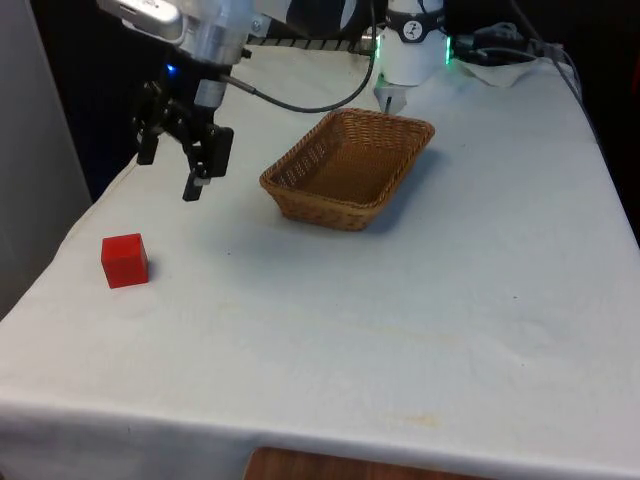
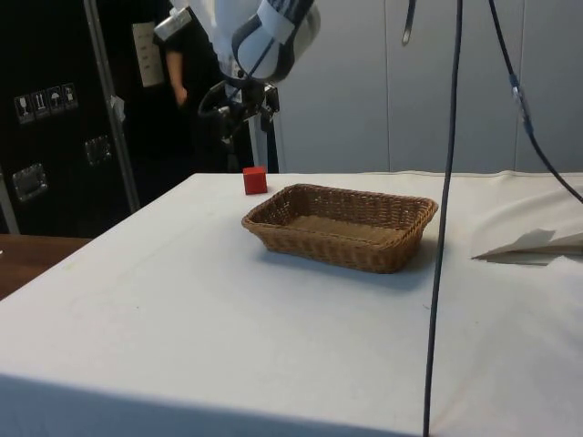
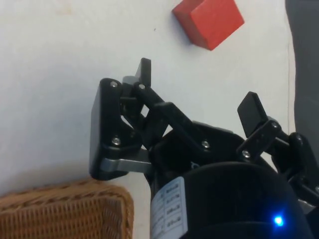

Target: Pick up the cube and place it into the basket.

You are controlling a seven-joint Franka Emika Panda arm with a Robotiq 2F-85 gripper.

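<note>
The red cube (image 1: 124,260) sits on the white bench (image 1: 400,300), near the edge on the front view's left. The fingers (image 1: 193,186) hang in the air above the bench, spread wide and holding nothing. The brown basket (image 1: 348,166) sits well apart from the cube.

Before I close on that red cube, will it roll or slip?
Rolling looks unlikely: the cube sits flat on the white cloth, with flat faces and square edges. It looks rigid, probably wood or plastic, so it should not squash. Its faces look smooth, so the open hand may want a centred grip.
</note>
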